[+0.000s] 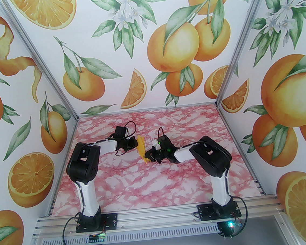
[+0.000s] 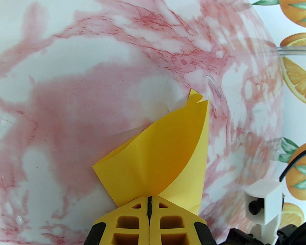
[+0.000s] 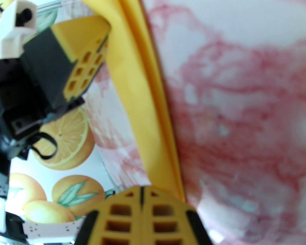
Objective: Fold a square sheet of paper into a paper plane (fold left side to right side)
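Observation:
The square sheet of paper point(image 1: 141, 146) is yellow-orange and folded over into a narrow, pointed strip. It is held between both arms, just above the pink marble table point(image 1: 126, 181). My left gripper point(image 1: 135, 144) is shut on its far end. In the left wrist view the sheet point(image 2: 162, 155) fans up from the shut left gripper point(image 2: 149, 203) in two curled layers ending in a tip. My right gripper point(image 1: 146, 156) is shut on the near end. In the right wrist view the sheet point(image 3: 133, 83) runs upward from the shut right gripper point(image 3: 142, 193), past the left gripper's fingers point(image 3: 81, 69).
Printed orange-fruit walls point(image 1: 161, 50) close in the table at the back and both sides. An aluminium rail point(image 1: 157, 216) with the arm bases runs along the near edge. The right arm's white camera mount point(image 2: 263, 203) sits close beside the paper.

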